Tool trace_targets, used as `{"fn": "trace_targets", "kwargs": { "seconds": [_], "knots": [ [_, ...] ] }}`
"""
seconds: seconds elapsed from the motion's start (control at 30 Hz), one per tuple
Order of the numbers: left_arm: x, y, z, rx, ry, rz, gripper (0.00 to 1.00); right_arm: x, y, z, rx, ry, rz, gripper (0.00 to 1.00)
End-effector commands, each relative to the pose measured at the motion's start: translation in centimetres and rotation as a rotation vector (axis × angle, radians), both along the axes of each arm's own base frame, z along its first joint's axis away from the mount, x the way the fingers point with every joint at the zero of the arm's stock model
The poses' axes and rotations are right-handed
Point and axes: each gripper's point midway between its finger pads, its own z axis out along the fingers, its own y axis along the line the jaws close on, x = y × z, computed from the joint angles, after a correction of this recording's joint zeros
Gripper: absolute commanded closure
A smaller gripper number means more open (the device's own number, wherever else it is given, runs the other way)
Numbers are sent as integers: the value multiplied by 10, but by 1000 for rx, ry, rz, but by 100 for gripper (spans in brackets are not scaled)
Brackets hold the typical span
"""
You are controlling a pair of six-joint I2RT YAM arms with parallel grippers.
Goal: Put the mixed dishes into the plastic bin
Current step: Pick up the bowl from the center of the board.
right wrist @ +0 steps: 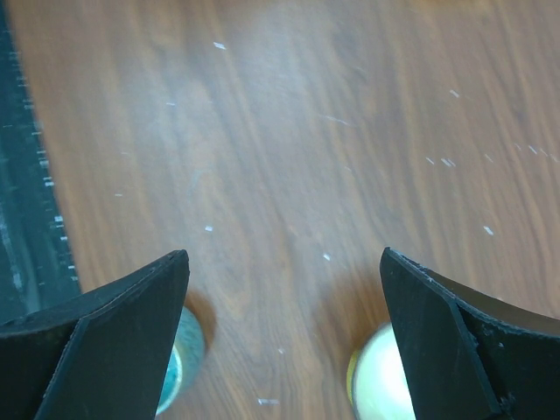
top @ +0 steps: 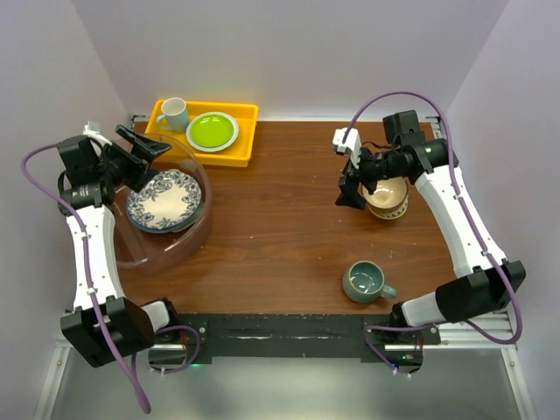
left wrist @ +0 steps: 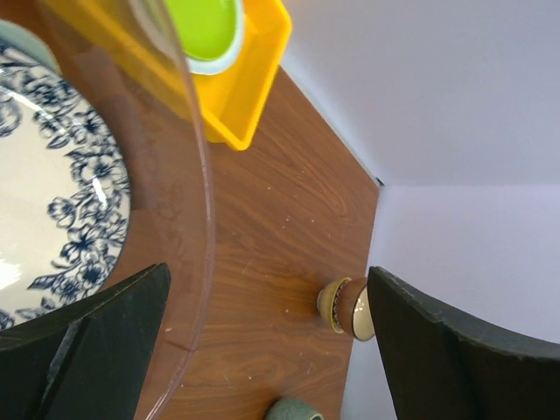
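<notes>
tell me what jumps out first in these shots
A blue floral plate lies in the clear pinkish bin at left, with the open left gripper above its rim. Behind it, a yellow tray holds a lime-green plate. At right, the open right gripper hangs beside a cream-tan bowl.

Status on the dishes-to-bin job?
Done: the blue-patterned plate lies in the plastic bin. In hand: nothing; right gripper open beside the cream-tan bowl, left gripper open at the bin's rim. Left: that bowl and the teal mug, both on the table.
</notes>
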Motion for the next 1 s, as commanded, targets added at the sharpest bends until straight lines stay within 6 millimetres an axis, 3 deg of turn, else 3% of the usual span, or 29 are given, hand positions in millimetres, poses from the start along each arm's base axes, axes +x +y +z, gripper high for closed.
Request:
{"fn": "trace_targets", "kwargs": {
  "seconds": [0.0, 0.3, 0.7, 0.97],
  "knots": [
    [-1, -23, 35, 59, -231, -187, 0, 27, -19, 9, -33, -29, -136, 5],
    [-3, -36, 33, 42, -304, -276, 0, 53, -56, -21, -122, 24, -379, 5],
    [0, -95, 30, 48, -331, -410, 2, 78, -108, -66, -317, -36, -609, 9],
    [-2, -117, 18, 34, -310, -443, 4, 69, -105, -99, -338, 33, -577, 22]
  ]
}}
